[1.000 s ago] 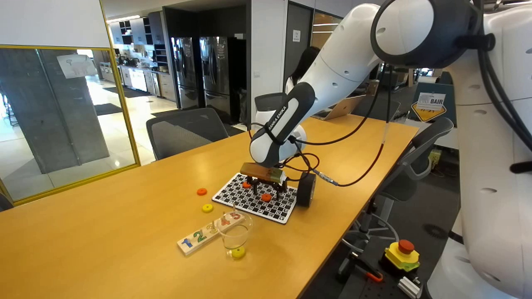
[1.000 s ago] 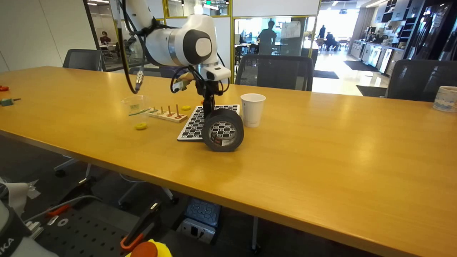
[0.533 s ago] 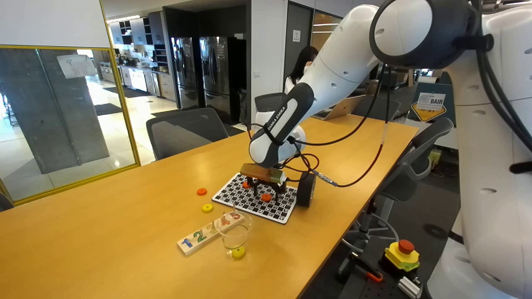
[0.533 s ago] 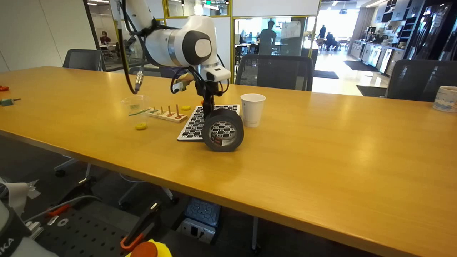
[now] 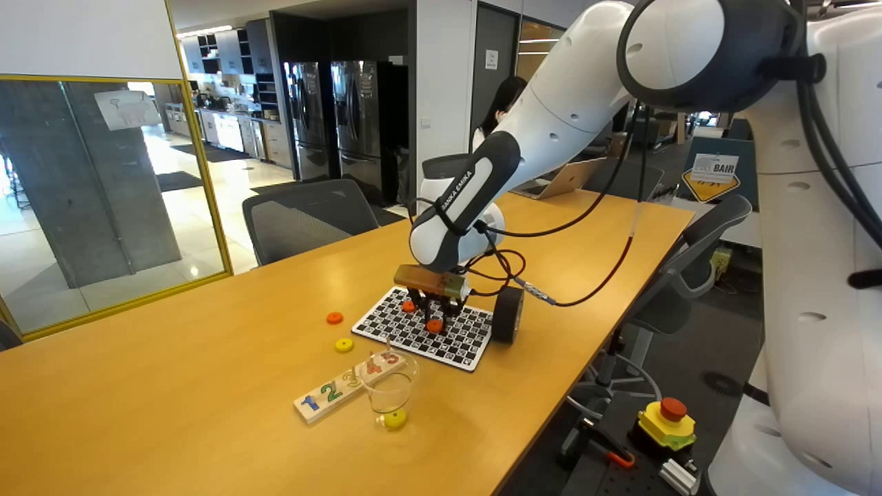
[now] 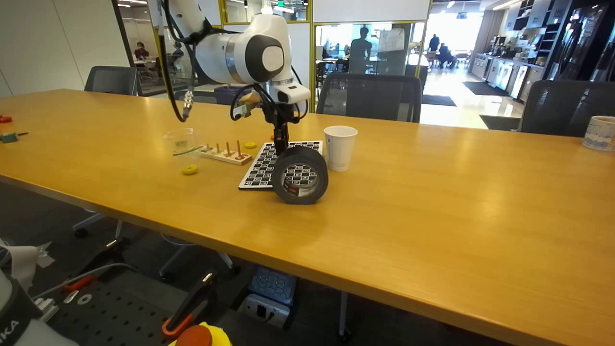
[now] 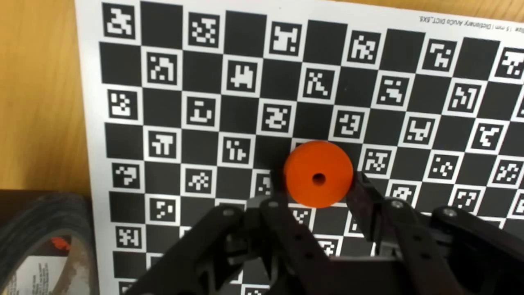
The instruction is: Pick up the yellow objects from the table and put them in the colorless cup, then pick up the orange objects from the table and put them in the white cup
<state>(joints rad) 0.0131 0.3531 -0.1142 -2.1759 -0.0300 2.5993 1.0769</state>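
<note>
Orange, round, pinched by the rim in the gripper (image 7: 317,182): a disc (image 7: 307,174) over the checkered board (image 7: 200,71), flat, holed face up in the wrist view. In an exterior view, a white cup (image 6: 340,149), long axis upright

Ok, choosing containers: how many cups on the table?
3: white cup beside the checkered board, clear cup beside the numbered board, patterned cup farther along; some may be hidden.
</note>
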